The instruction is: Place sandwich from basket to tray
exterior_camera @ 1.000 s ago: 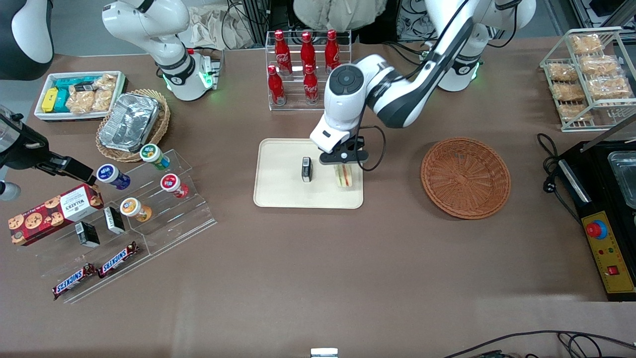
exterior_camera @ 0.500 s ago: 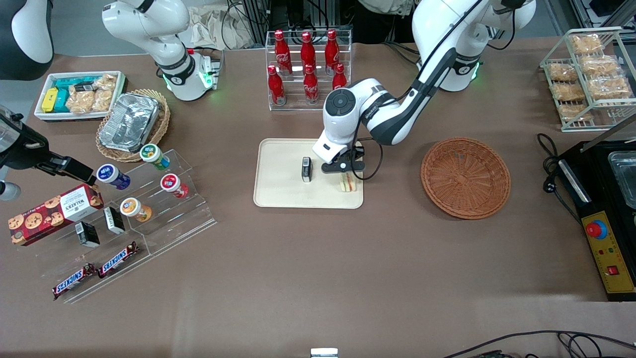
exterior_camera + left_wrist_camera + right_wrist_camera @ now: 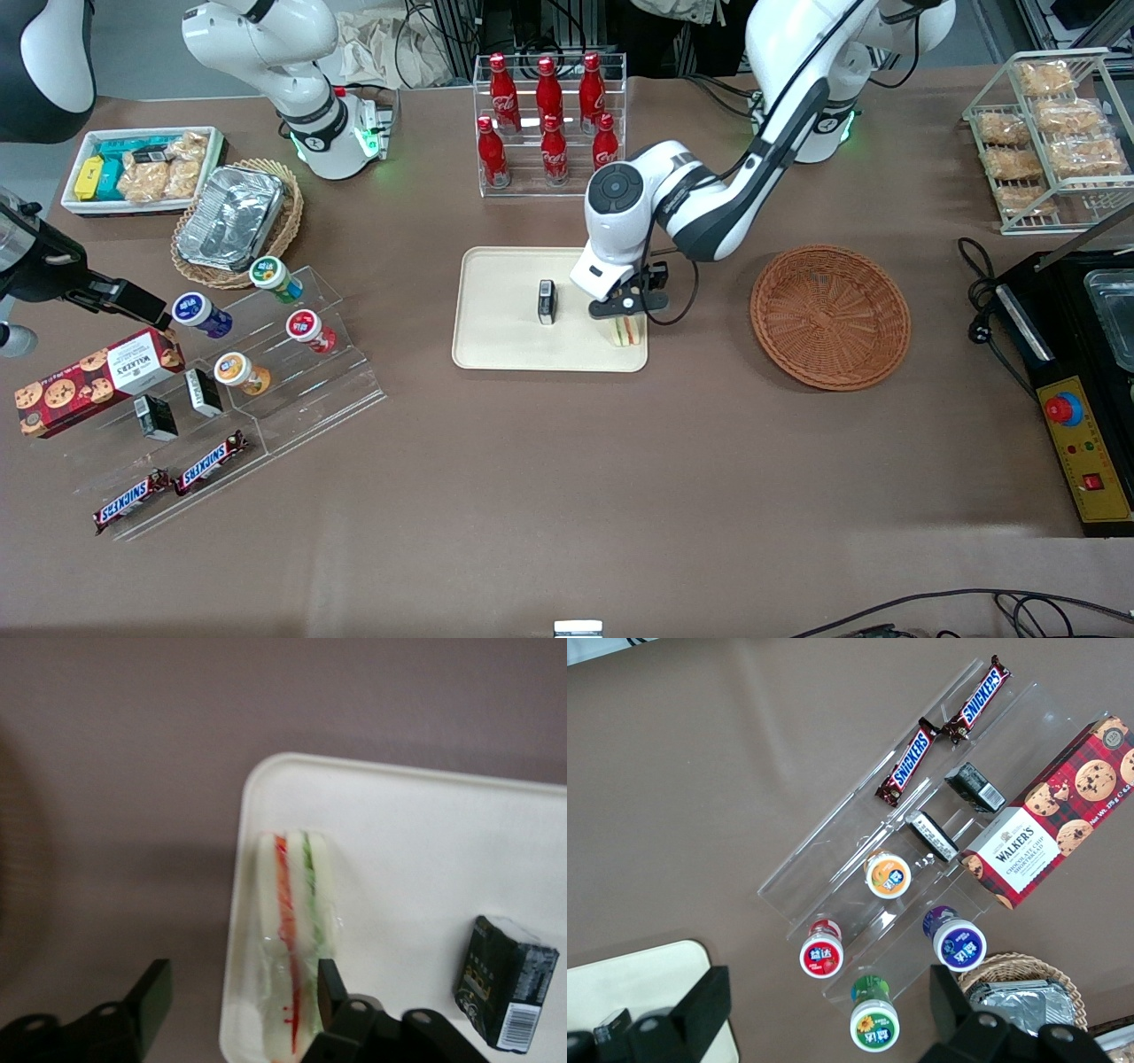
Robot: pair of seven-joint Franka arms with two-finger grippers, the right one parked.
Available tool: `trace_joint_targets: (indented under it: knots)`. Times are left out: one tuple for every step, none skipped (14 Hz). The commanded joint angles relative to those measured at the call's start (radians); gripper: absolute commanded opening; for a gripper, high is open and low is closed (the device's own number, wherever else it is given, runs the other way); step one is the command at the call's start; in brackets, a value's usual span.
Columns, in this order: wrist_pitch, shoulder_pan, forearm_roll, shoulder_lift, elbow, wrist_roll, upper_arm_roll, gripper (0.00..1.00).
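The sandwich [image 3: 628, 331] stands on edge on the cream tray [image 3: 505, 341], at the tray's corner nearest the reddish-brown wicker basket [image 3: 830, 316]. The basket holds nothing. My left gripper [image 3: 626, 307] hangs right over the sandwich. In the left wrist view the gripper [image 3: 241, 997] is open around the sandwich [image 3: 295, 921]. One finger [image 3: 330, 985] stands close beside its green-layer side. The other finger [image 3: 152, 1003] is well apart from it, out over the bare table past the tray's rim [image 3: 237, 930].
A small black box [image 3: 547, 301] stands on the tray beside the sandwich [image 3: 505, 995]. A rack of red cola bottles [image 3: 545, 120] is farther from the front camera than the tray. Acrylic shelves with cups [image 3: 266, 346] lie toward the parked arm's end; a black machine [image 3: 1076, 381] toward the working arm's.
The sandwich and gripper have shifted a little nearer the front camera, toward the tray's corner by the basket. The arm has dropped lower over the tray.
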Motion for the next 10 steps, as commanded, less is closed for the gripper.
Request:
trace_joint_targets:
  knots:
    - [-0.173,0.09,-0.014,-0.125,0.032,0.102,-0.01,1.0]
    - [-0.227,0.114,-0.046,-0.161,0.047,0.168,-0.007,1.0]
    - [-0.271,0.151,-0.063,-0.193,0.06,0.243,-0.005,1.0]
    - [-0.308,0.202,-0.066,-0.224,0.061,0.309,-0.007,1.0]
    - [-0.341,0.245,-0.069,-0.254,0.063,0.364,-0.008,1.0]
    - [-0.367,0.284,-0.089,-0.29,0.061,0.419,-0.007,1.0]
    - [-0.39,0.335,-0.108,-0.32,0.061,0.5,-0.007,1.0]
    - [-0.411,0.384,-0.122,-0.346,0.061,0.586,-0.007,1.0]
    - [-0.422,0.432,-0.131,-0.37,0.061,0.652,-0.005,1.0]
    - [-0.427,0.482,-0.131,-0.388,0.061,0.721,-0.005,1.0]
